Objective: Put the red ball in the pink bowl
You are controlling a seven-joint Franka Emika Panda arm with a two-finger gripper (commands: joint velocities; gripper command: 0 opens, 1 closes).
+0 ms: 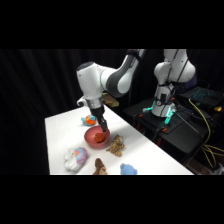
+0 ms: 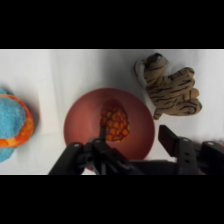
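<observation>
The red ball [image 2: 115,123] sits inside the pink bowl [image 2: 80,117], a shiny, bumpy red-orange lump lying a little off the dish's centre on the wrist view. And right there at it is the claw [image 2: 131,134]: one dark finger [image 2: 102,135] comes up against the ball's edge, the other finger [image 2: 167,136] stands well out to the far side, over the bowl's rim. So the claw is spread wide, nothing gripped between its fingers. Whether the near finger actually touches the ball, I cannot tell.

From the side, the white arm [image 1: 107,77] reaches down over the worktop [image 1: 62,125], its claw [image 1: 102,131] just above the bowl [image 1: 91,134], the ball [image 1: 100,136] a small orange spot at its tip.

Around the bowl: a striped tiger plush [image 2: 170,89] lies just beside the rim, an orange-and-blue round toy [image 2: 12,122] sits apart on the other side. The side view adds a pale plush [image 1: 75,157], a brown toy [image 1: 99,166] and a blue one [image 1: 127,169] along the worktop's near edge.
</observation>
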